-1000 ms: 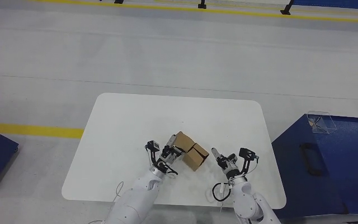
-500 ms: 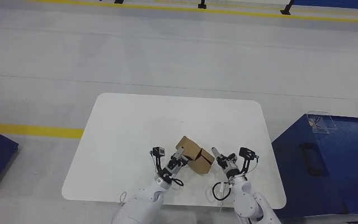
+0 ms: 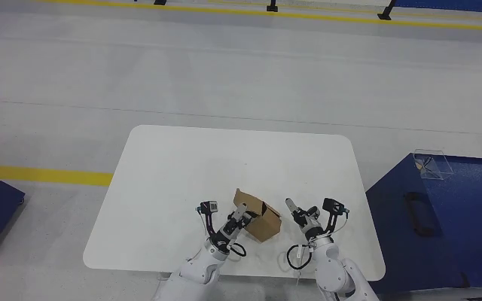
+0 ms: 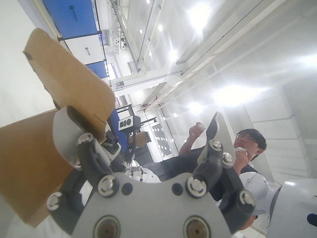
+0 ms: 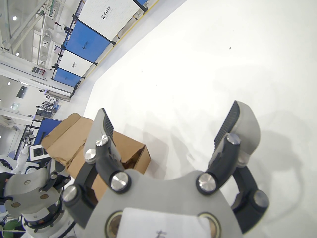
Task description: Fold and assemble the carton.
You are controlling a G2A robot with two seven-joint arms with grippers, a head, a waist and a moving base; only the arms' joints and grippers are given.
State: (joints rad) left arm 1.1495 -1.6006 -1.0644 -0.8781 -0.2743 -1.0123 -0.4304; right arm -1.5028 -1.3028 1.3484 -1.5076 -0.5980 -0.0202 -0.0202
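On the left side I see the white table (image 3: pixel 173 165) with much free surface, and also toward the far edge there is wide room to move. The left gripper (image 3: pixel 239 218) is well above the table, close to the near edge, at the left side of the carton (image 3: pixel 257 214). Its fingers are spread wide and pinch nothing. One finger (image 4: pixel 65 122) touches a raised flap of the carton, and the other stands free in the air. The carton lies on the table near the front edge, between the two grippers, with its flaps partly open. Just beside it on the right, the right gripper (image 5: pixel 172 115) hangs above bare table with fingers (image 5: pixel 241 117) spread wide, holding nothing. Beyond the right edge stands a blue cabinet (image 3: pixel 429 226), near the table.
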